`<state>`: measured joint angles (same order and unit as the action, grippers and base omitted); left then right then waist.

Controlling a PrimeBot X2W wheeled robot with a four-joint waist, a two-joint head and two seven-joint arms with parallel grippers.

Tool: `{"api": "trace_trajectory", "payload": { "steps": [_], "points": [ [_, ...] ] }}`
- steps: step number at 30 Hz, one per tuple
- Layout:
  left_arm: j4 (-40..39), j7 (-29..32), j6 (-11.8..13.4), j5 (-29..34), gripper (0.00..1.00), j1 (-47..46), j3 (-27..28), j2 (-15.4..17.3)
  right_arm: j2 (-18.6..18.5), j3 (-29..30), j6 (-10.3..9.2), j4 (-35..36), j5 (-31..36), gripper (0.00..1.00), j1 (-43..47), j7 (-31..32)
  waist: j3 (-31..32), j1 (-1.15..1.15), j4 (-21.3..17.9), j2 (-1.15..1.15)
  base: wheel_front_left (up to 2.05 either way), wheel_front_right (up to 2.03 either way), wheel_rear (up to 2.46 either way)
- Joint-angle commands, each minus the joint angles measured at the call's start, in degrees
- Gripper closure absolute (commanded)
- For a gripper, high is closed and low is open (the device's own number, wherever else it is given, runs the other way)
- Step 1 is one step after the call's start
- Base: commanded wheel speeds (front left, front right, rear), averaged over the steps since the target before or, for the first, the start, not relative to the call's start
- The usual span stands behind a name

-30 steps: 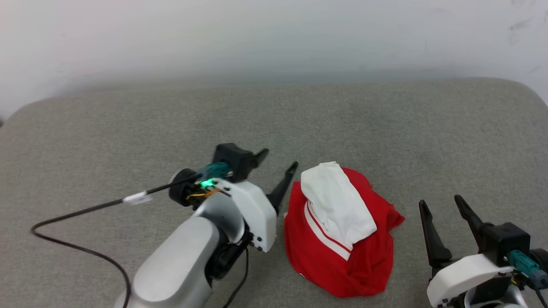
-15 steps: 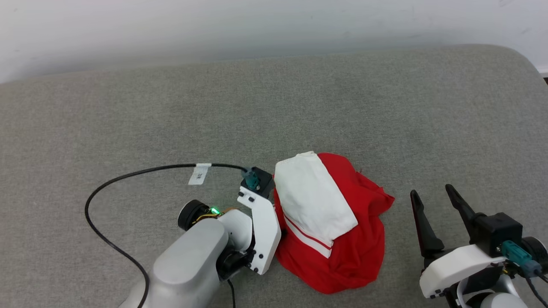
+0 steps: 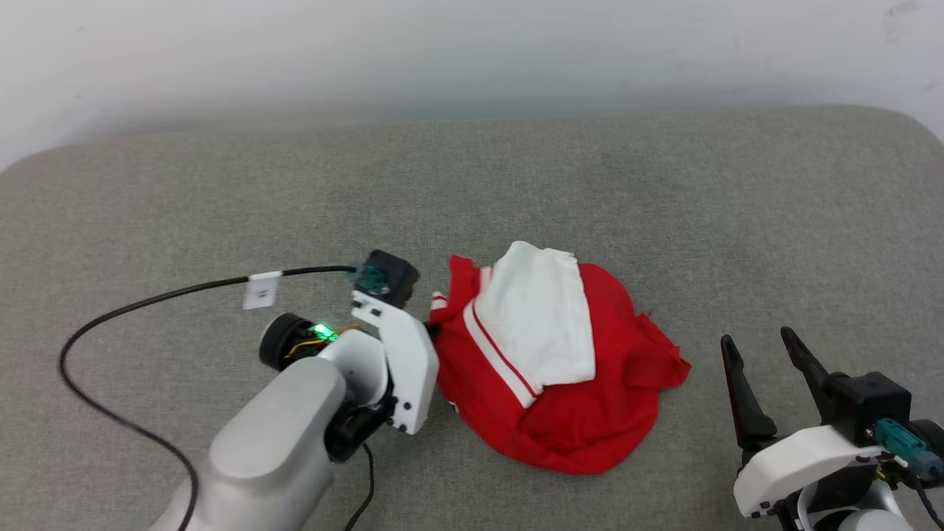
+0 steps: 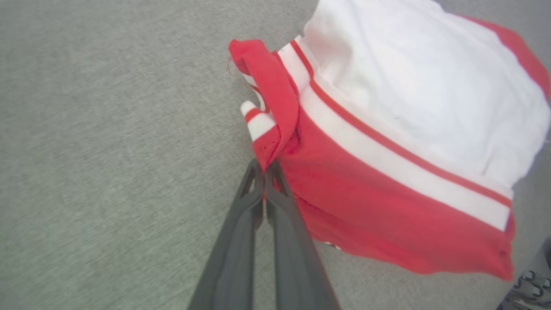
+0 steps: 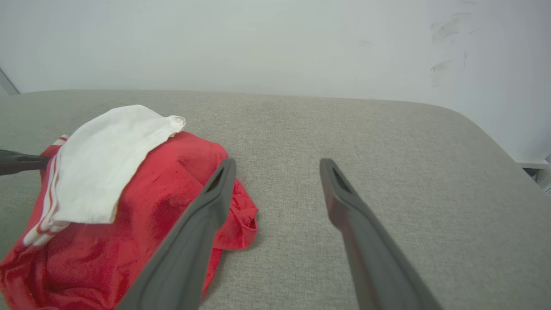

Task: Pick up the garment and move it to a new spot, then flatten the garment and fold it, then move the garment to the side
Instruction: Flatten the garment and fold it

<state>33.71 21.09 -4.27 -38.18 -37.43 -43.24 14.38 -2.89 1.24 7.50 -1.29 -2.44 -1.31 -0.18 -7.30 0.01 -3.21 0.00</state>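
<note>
- Since a second ago, the left gripper (image 4: 263,165) has gone from spread fingers beside the garment (image 3: 568,413) to a tight pinch on its red hem.
- It lies bunched on the grey cushion (image 3: 664,206) between both arms, white sleeve on top.
- The pinched edge is the heap's left side, so the bulk trails rightward (a lift looks next).
- The right gripper (image 3: 757,338) is spread and empty, just right of the heap.
</note>
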Motion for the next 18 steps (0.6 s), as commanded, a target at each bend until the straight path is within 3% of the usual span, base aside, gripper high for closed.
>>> {"api": "trace_trajectory", "payload": {
  "steps": [1, 6, 11, 12, 13, 14, 18],
  "points": [
    [-1.2, -1.2, 1.1, -0.5, 1.0, 2.3, 1.2, 1.5, 0.0, 0.3, -0.02, 0.2, 0.2, 0.0, 0.5, 0.1, 1.4, -0.01, 1.5, 0.0, 0.0, 0.0, 0.0],
    [-6.9, -3.4, 6.1, -3.6, 1.0, 10.8, 5.6, 6.9, 0.0, 0.7, -0.02, 0.8, 0.4, 0.0, 1.7, 0.7, 3.1, -0.01, 3.0, 0.0, 0.0, 0.0, 0.0],
    [-10.9, -4.3, 9.8, -7.3, 1.0, 21.0, 8.0, 8.8, 0.0, 0.6, -0.02, 1.7, 0.5, 0.0, 2.2, 1.2, 3.8, -0.01, 3.6, 0.0, 0.0, 0.0, 0.0],
    [-11.4, -4.5, 10.3, -7.9, 0.78, 22.7, 8.2, 8.7, 0.0, 0.6, -0.02, 1.9, 0.6, 0.0, 2.4, 1.3, 4.0, -0.01, 3.6, 0.0, 0.0, 0.0, 0.0],
    [-11.9, -5.1, 11.0, -8.2, 0.26, 23.9, 8.5, 8.6, 0.0, 0.5, -0.02, 2.0, 0.7, 0.0, 2.5, 1.5, 4.2, -0.01, 3.6, 0.0, 0.0, 0.0, 0.0],
    [-12.5, -5.9, 11.5, -8.5, 0.0, 24.9, 8.9, 8.4, 0.0, 0.5, -0.02, 2.0, 0.8, 0.0, 2.6, 1.5, 4.5, -0.01, 3.6, 0.0, 0.0, 0.0, 0.0],
    [-15.4, -10.6, 13.3, -7.3, 0.0, 26.8, 9.9, 8.2, 0.0, 0.6, -0.02, 2.4, 1.1, 0.0, 3.2, 2.0, 5.9, -0.01, 3.5, 0.0, 0.0, 0.0, 0.0]
  ]
}}
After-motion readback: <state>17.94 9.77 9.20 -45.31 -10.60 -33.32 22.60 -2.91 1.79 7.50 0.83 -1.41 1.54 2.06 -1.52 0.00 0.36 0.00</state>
